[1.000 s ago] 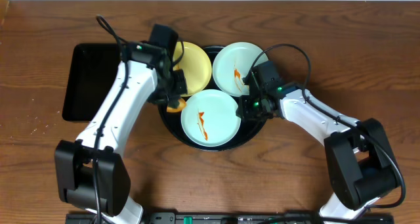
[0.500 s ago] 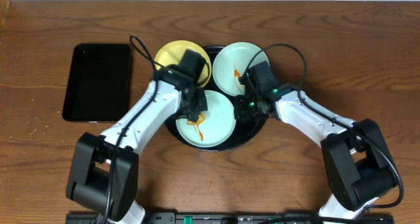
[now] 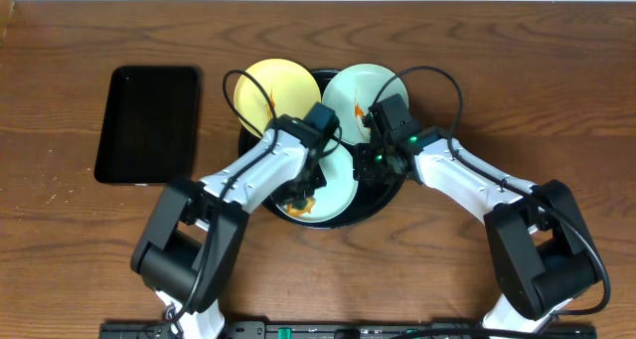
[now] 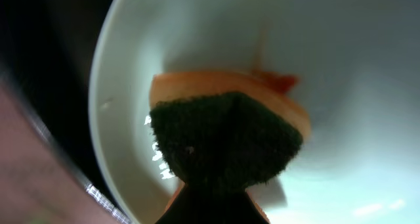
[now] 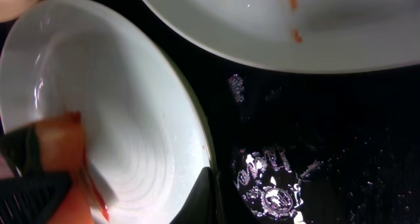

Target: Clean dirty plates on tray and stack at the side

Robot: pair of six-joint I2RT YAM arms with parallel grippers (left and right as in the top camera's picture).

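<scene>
Overhead, plates: all three sit in the round tray (image 3: 381, 202). The yellow plate (image 3: 260, 85) is far left, the far blue plate (image 3: 360, 85) far right, and the near blue plate (image 3: 338, 185) in front. None is stacked at the side yet.
Overhead, left gripper (image 3: 304, 192): clamped on a sponge (image 3: 301, 209), which it presses into the near blue plate.
Overhead, right gripper (image 3: 370, 162): at that plate's right rim, jaws closed.
Overhead, side: a rectangular tray (image 3: 147, 123) lies well apart to the left on the wooden surface (image 3: 517, 71).
Left wrist, sponge: the green scouring face is toward the camera and the orange body is against the plate's well. A sauce smear (image 4: 279, 81) shows just beyond the sponge's far edge.
Left wrist, wiping advice: sweep across that smear with flat, even pressure. Work from the rim inward so sauce is not pushed over the edge.
Right wrist, grip: a dark fingertip (image 5: 209, 201) overlaps the near blue plate's rim and seems to pinch it. The other finger is hidden.
Right wrist, steadying advice: hold the rim firm while the sponge moves. A thin pinch could slip on the wet tray floor, so the wiping force should stay modest.
Right wrist, neighbour: the far blue plate lies close by with sauce spots, so strokes should stay short.
</scene>
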